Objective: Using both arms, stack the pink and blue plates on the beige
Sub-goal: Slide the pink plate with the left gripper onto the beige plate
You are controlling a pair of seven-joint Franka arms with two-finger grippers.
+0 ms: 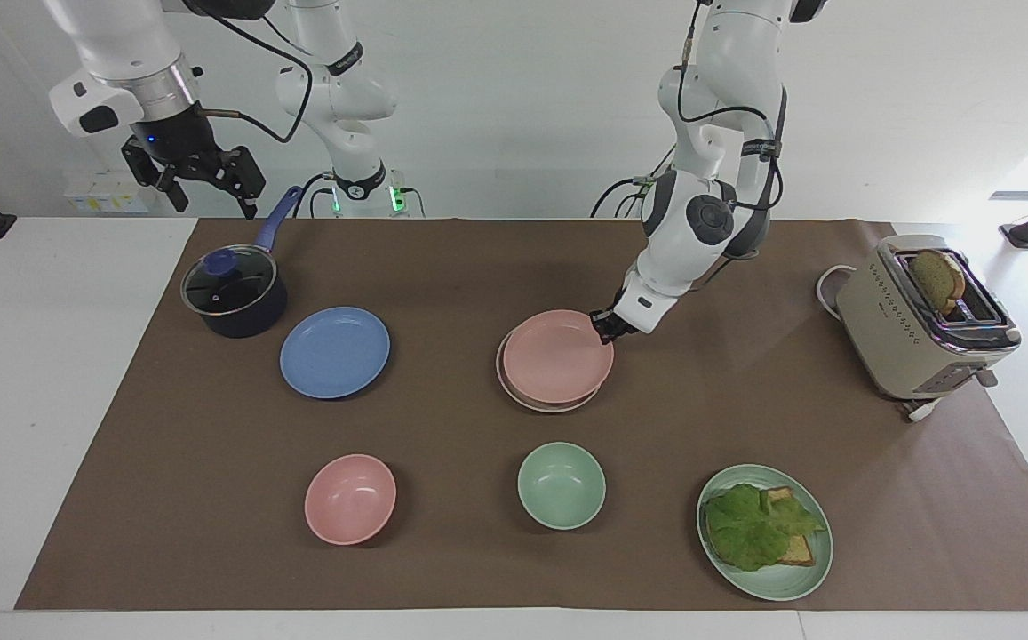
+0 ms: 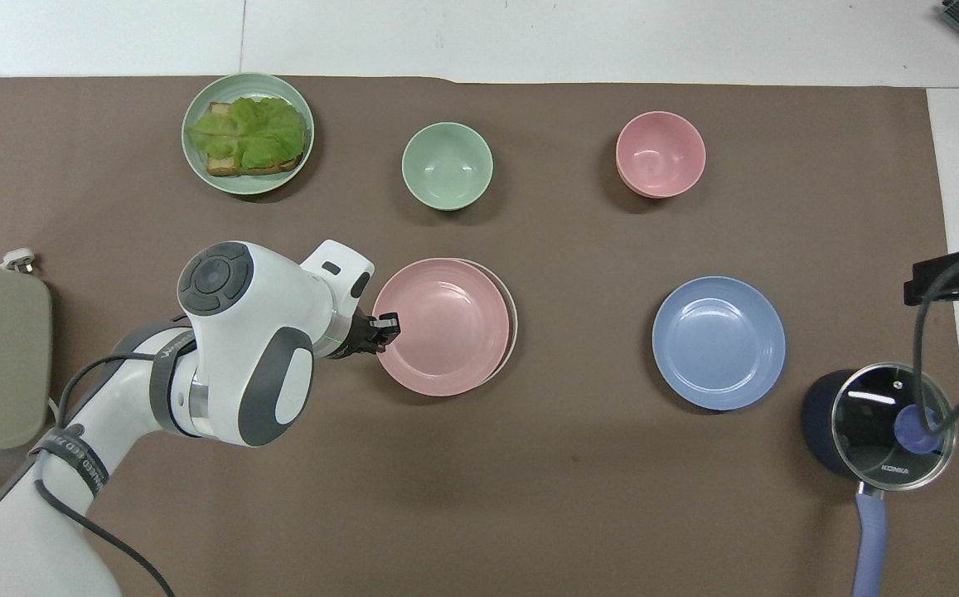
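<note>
Your left gripper (image 1: 604, 325) is pinched shut on the rim of the pink plate (image 1: 556, 356), which sits almost squarely over the beige plate (image 1: 504, 378) mid-mat; your right gripper (image 1: 204, 185) waits spread open above the lidded saucepan (image 1: 233, 290) at the mat's corner nearest the right arm's base; the blue plate (image 1: 334, 351) lies bare beside that pan; the toaster (image 1: 918, 324) holds one slice; the green plate (image 1: 793, 576) carries lettuce on toast.

Glossy white jointed arms (image 1: 700, 222), grey joint caps, black cables, black hands.
</note>
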